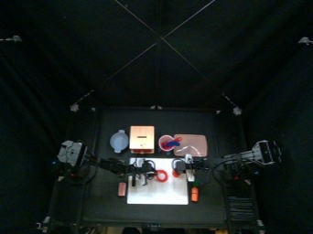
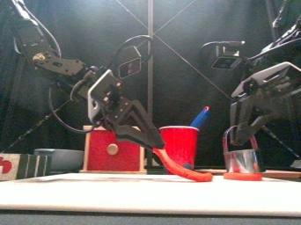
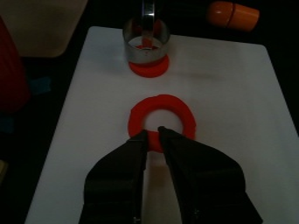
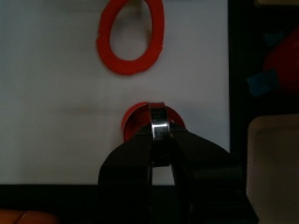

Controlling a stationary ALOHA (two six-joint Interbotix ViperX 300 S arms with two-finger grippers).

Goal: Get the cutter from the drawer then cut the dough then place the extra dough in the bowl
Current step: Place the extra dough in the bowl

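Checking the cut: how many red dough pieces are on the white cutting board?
2: a red dough ring pinched by the left gripper, and a small red disc under the round metal cutter. None seems hidden.

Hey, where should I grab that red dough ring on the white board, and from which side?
Pinch the dough ring across its band, from above, at the end nearest the left gripper: it is a thin loop with an open middle, so jaws fit either side.

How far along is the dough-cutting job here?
Done: the cutter is out, and the right gripper holds it on a cut disc. In hand: the left gripper pinches the dough ring in its jaws, one end lifted off the white board. Left: dropping the ring in the bowl.
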